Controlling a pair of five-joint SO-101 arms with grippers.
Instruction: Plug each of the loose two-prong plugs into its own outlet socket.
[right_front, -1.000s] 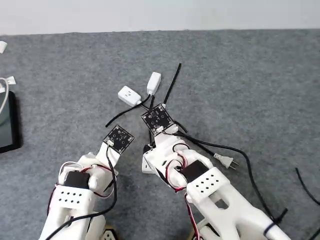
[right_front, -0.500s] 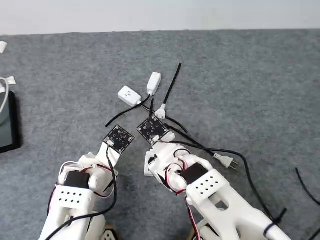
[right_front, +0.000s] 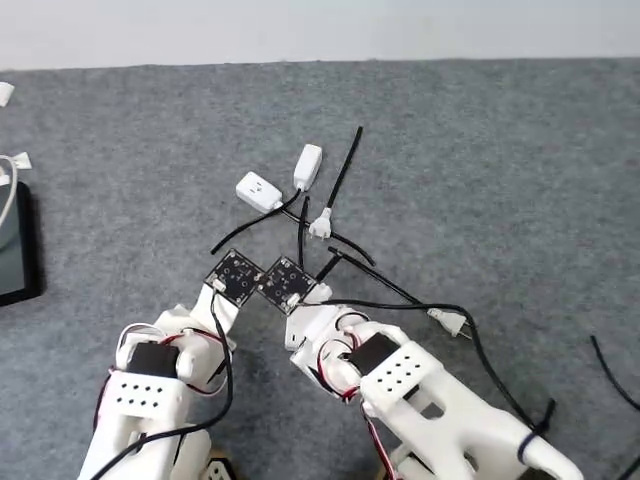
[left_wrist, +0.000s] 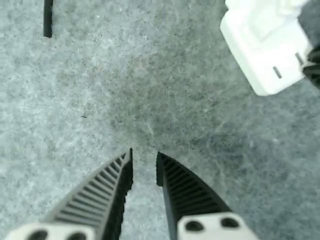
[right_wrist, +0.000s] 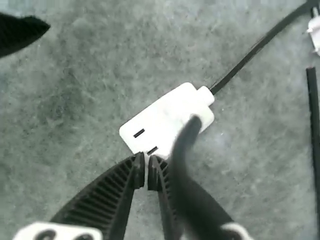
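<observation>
A white outlet socket (right_wrist: 167, 117) lies on the grey carpet with its two slots up and a black cord running from its far end. My right gripper (right_wrist: 146, 167) is shut, its tips at the socket's slotted end, and a thick black cable (right_wrist: 186, 145) crosses one finger. The same socket (left_wrist: 265, 45) lies ahead and to the side of my left gripper (left_wrist: 144, 160), whose fingers are a little apart over bare carpet. Two more white sockets (right_front: 258, 190) (right_front: 308, 165), a small white plug (right_front: 320, 226) and a two-prong plug (right_front: 450, 320) lie farther out.
Black cords (right_front: 345, 165) cross the carpet ahead of both arms and trail off toward the right. A dark flat device (right_front: 15, 245) sits at the left edge. A loose black cable end (left_wrist: 47, 17) lies beyond the left gripper.
The right arm has drawn back toward the left arm, uncovering the small white plug. The black cord beside it shifted with it. The left arm has kept still.
</observation>
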